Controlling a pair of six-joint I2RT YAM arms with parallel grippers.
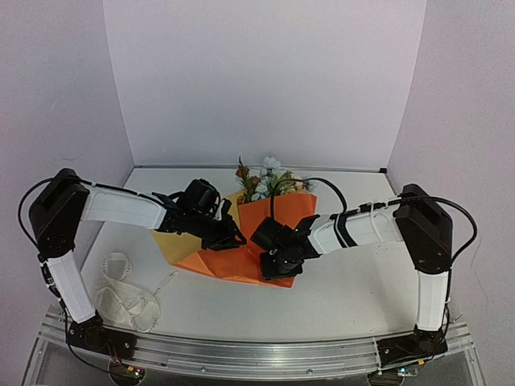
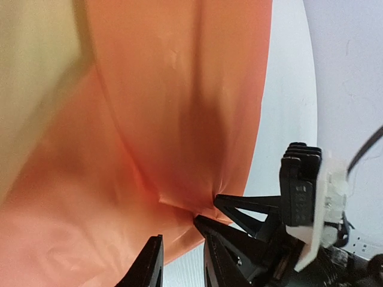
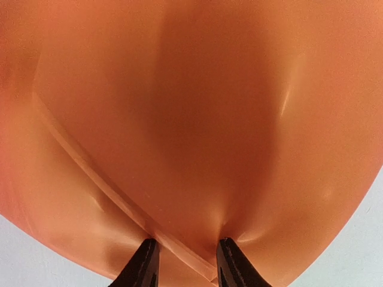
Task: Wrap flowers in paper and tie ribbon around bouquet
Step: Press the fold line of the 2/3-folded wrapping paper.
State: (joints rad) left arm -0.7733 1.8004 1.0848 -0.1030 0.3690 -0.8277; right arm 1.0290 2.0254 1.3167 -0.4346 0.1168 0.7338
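Observation:
The flowers [image 1: 264, 178], pale blue, peach and rust, poke out at the back of the orange paper [image 1: 282, 215], whose yellow face [image 1: 170, 243] shows on the left. The wrap lies on the table, both arms meeting at its front. My left gripper [image 1: 238, 239] is open; its fingertips [image 2: 152, 254] stand apart at the paper's edge [image 2: 179, 119], one tip touching it. My right gripper [image 1: 259, 241] is open on the paper [image 3: 191, 119], both fingers [image 3: 145, 260] denting a folded bulge of it. Both right fingers show in the left wrist view. The stems are hidden.
The cream ribbon [image 1: 125, 293] lies loose in loops on the white table [image 1: 354, 281] at the front left, apart from both grippers. Pale walls close the back and sides. A metal rail [image 1: 257, 354] runs along the near edge.

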